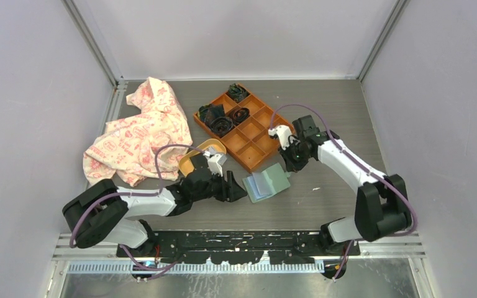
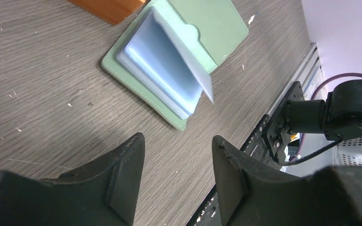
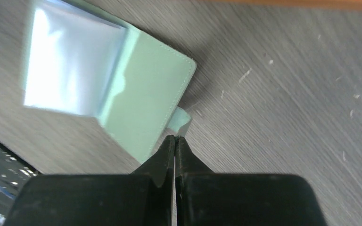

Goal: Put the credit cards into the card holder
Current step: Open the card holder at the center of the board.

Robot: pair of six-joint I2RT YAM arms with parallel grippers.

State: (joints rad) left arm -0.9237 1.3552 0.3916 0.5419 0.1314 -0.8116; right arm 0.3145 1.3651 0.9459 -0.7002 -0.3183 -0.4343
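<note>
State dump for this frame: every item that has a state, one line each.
Sage-green folding card holder: open on the table, one clear sleeve lifted.
Left gripper: open, empty.
Right gripper: shut, tips at the holder's closing tab.
Orange compartment tray: dark items in far compartments, near ones empty.
Yellow oval dish: partly hidden behind the left arm.
Pink-patterned cloth: crumpled.

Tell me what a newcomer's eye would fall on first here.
The green card holder lies open at mid-table with its clear sleeves fanned up. It sits between the open left pincer and the shut right pincer, whose tips sit at its tab. Behind it stands an orange tray with dark items in its far compartments, and a red-patterned cloth is heaped at far left.
</note>
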